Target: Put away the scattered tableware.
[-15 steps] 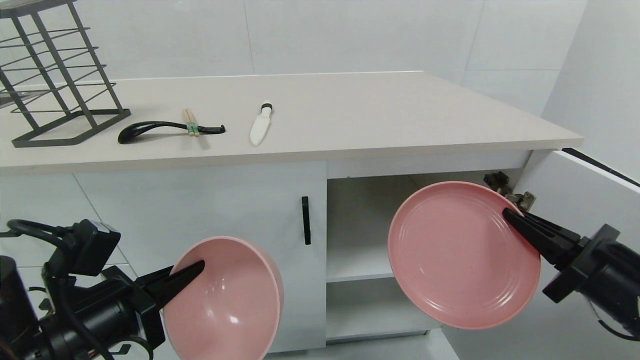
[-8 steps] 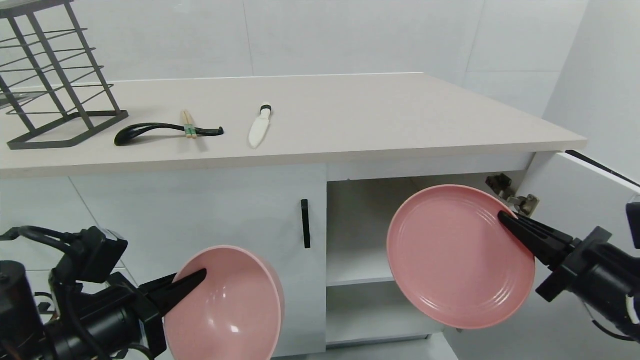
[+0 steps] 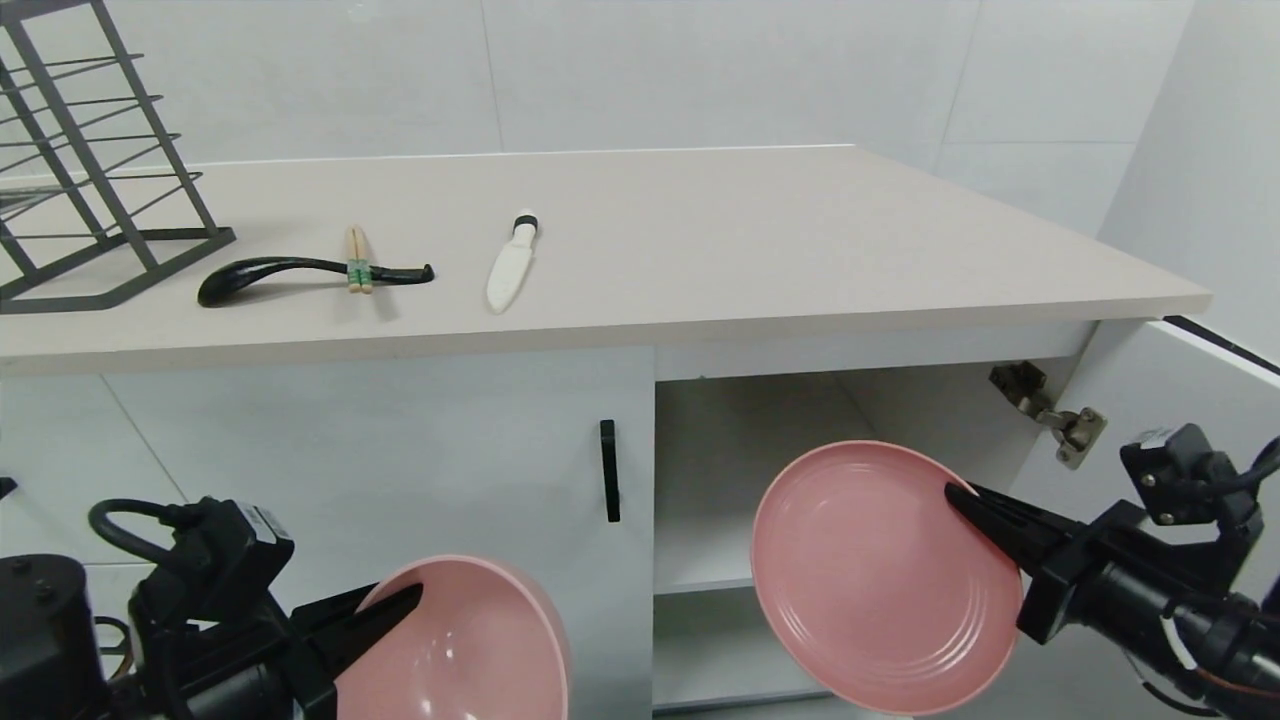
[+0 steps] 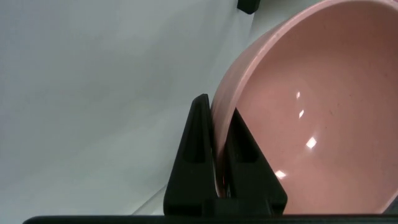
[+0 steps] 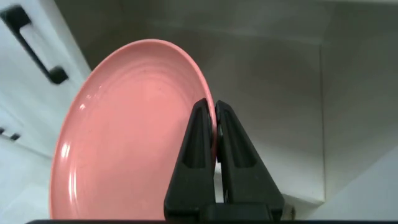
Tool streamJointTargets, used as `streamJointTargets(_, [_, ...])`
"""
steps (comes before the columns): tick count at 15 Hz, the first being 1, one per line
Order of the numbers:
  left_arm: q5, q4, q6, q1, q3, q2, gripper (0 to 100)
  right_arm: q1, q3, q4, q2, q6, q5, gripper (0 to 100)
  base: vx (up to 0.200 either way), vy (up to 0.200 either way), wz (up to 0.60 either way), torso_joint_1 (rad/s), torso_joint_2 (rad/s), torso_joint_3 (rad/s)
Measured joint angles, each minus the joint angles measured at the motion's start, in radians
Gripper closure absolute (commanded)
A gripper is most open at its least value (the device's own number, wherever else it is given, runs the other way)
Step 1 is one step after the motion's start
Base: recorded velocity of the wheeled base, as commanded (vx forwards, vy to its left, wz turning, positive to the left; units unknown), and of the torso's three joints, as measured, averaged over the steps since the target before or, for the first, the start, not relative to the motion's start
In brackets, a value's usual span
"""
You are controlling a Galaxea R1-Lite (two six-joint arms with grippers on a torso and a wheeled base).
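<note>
**Inspector:** Left hand [image 3: 408, 598], state?

**Recorder:** Closed on the rim of the pink bowl [image 3: 470, 655], one finger inside the rim and one outside. The bowl hangs tipped on its side, low in front of the closed cabinet door [image 3: 400, 450], near the door's black handle [image 3: 608, 470].

**Inspector:** Right hand [image 3: 955, 492]?

**Recorder:** Clamped on the edge of the pink plate [image 3: 870, 580], fingers nearly together with the rim between them. The plate stands almost upright, its ribbed face turned towards the head camera, in front of the open cabinet compartment [image 3: 740, 450]. It is level with the inner shelf [image 3: 700, 575]. I cannot tell whether it touches the shelf.

**Inspector:** Items on the counter [image 3: 750, 230]?

**Recorder:** A black ladle [image 3: 250, 272] lies with chopsticks [image 3: 355, 265] crossing its handle. A white knife [image 3: 510, 265] lies just beside them, apart. A dark wire rack [image 3: 90, 180] stands at the robot's far left.

**Inspector:** Cabinet?

**Recorder:** The right-hand door [image 3: 1180, 400] is swung open, its hinge [image 3: 1050, 415] exposed.
</note>
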State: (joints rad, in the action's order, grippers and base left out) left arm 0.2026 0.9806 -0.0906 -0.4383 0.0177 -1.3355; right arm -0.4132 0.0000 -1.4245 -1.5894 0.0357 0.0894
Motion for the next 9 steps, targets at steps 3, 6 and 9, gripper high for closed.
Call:
streamJointTargets(3, [0.000,-0.002,0.000,-0.002,-0.001,-0.004,100,-0.013,0.000,-0.002,-0.022,0.012,-0.001,100,0.000,0.000,0.00,0.000,0.00,0.000])
streamJointTargets(6, [0.000,-0.001,-0.001,-0.022,-0.006,-0.020,100,-0.045,0.000,-0.038,-0.109,0.031,-0.001,100,0.000,0.000,0.00,0.000,0.00,0.000])
streamJointTargets(9, [0.000,-0.008,-0.001,-0.042,-0.014,-0.030,100,-0.070,-0.006,-0.114,-0.276,0.035,-0.001,100,0.200,0.000,0.00,-0.004,0.00,0.004])
